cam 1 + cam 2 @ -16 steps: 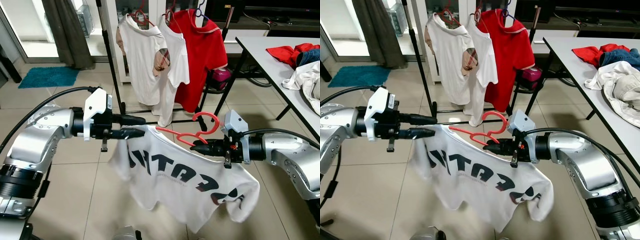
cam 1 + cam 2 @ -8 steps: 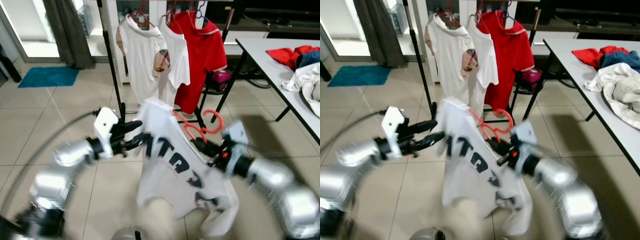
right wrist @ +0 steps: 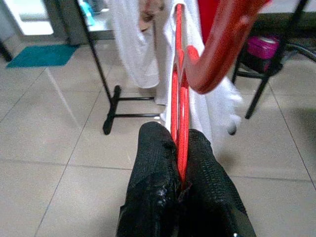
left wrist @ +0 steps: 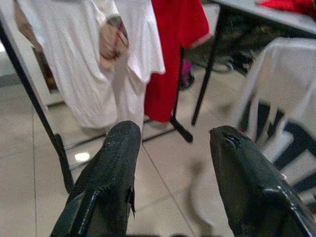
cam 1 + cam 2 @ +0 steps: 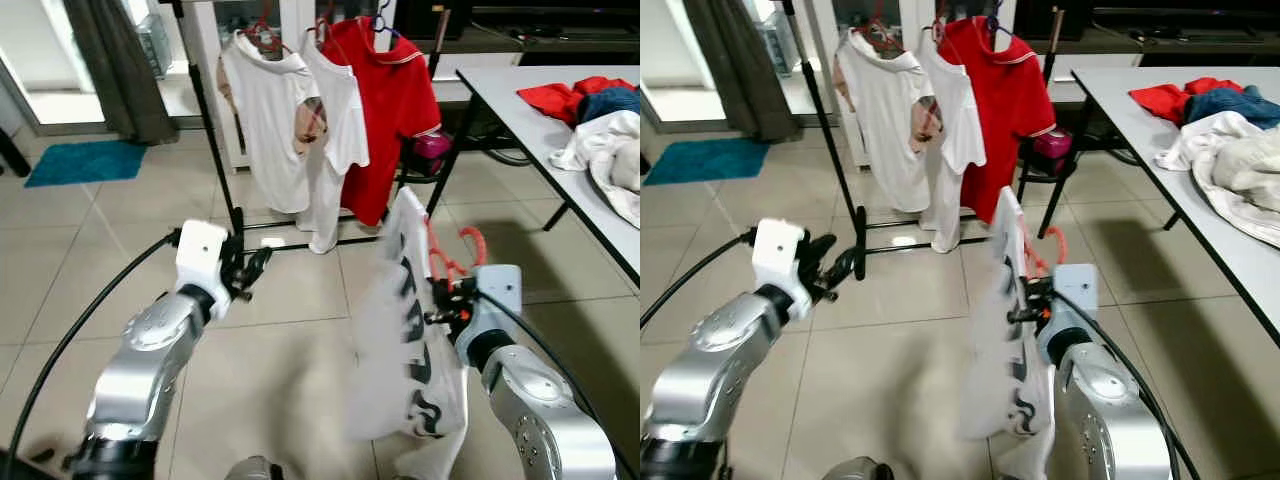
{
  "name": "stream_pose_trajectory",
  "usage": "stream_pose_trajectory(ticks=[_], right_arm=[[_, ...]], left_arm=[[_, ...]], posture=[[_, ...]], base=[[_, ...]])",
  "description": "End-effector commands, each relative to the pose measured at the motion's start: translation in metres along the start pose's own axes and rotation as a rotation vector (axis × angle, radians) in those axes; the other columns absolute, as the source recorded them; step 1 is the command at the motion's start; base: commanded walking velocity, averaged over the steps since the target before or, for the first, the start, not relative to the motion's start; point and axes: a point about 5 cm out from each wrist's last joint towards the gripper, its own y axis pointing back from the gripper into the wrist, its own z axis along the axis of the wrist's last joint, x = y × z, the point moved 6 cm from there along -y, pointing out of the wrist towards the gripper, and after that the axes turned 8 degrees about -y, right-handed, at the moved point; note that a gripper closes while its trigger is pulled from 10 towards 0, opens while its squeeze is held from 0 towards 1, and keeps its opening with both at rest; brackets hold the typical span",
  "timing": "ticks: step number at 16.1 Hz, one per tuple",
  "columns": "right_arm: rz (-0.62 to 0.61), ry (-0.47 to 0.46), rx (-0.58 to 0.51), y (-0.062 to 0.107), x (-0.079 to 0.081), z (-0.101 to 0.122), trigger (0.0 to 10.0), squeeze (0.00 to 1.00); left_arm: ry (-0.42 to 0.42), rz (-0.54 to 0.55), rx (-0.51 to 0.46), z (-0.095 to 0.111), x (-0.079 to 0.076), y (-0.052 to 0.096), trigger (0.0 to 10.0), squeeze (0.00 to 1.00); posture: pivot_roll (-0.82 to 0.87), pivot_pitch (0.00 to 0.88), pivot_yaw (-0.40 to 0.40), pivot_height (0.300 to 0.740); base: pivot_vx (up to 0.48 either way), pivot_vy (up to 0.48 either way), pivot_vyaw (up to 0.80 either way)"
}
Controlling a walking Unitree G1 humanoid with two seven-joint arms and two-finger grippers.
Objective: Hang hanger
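Left eye view: clothes rack with shirts ahead, table at right. Red hanger, white shirt drooping off it, is pinched in the right gripper. Left gripper gapes, holding nothing.

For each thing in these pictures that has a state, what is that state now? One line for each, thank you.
Right pincer: shut on the red hanger.
Red hanger: held, not yet on the rack.
White shirt with black letters: draped on the red hanger, hanging down.
Left pincer: open, holding nothing.
Clothes rack: standing, with two white shirts and a red shirt hung on it.
Clothes on the table: lying in a loose pile.
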Motion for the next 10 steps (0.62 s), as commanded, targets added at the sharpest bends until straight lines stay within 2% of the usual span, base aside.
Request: stream_pose_trajectory(ticks=[1, 2, 3, 4, 6, 7, 9, 10], right_arm=[[0.035, -0.025, -0.07, 0.002, 0.008, 0.015, 10.0, 0.0], [-0.003, -0.013, -0.052, 0.001, 0.004, 0.012, 10.0, 0.0], [-0.054, 0.037, -0.034, -0.001, -0.002, 0.008, 10.0, 0.0], [-0.075, 0.009, 0.001, 0.0, -0.003, 0.002, 10.0, 0.0], [-0.123, -0.107, 0.015, 0.0, -0.009, -0.002, 10.0, 0.0], [-0.119, -0.121, 0.015, 0.0, -0.009, -0.003, 10.0, 0.0], [-0.15, -0.014, 0.031, 0.002, -0.012, -0.004, 10.0, 0.0], [-0.153, -0.001, 0.04, 0.002, -0.012, -0.005, 10.0, 0.0]], left_arm=[[-0.026, 0.041, -0.04, 0.011, 0.005, -0.002, 10.0, 0.0], [-0.044, 0.052, -0.064, 0.018, 0.002, -0.001, 10.0, 0.0], [-0.051, 0.043, -0.05, 0.016, -0.005, 0.002, 10.0, 0.0], [-0.045, 0.029, -0.032, 0.013, -0.009, 0.004, 10.0, 0.0], [-0.028, 0.036, -0.017, 0.01, -0.01, 0.005, 10.0, 0.0], [-0.028, 0.035, -0.013, 0.009, -0.01, 0.005, 10.0, 0.0], [-0.045, 0.034, 0.002, 0.011, -0.011, 0.003, 10.0, 0.0], [-0.05, 0.03, 0.002, 0.012, -0.013, 0.002, 10.0, 0.0]], posture=[[-0.01, 0.055, 0.022, 0.74], [0.0, 0.059, 0.015, 0.74], [0.0, 0.063, 0.004, 0.74], [0.0, 0.064, -0.002, 0.74], [0.0, 0.069, -0.006, 0.74], [0.0, 0.069, -0.004, 0.74], [-0.01, 0.073, -0.001, 0.74], [-0.01, 0.075, 0.0, 0.74]], base=[[0.0, 0.0, 0.0], [0.0, 0.0, 0.0], [0.0, 0.0, 0.0], [0.0, 0.0, 0.0], [0.0, 0.0, 0.0], [0.0, 0.0, 0.0], [0.249, 0.0, 0.0], [0.255, 0.0, 0.0]])
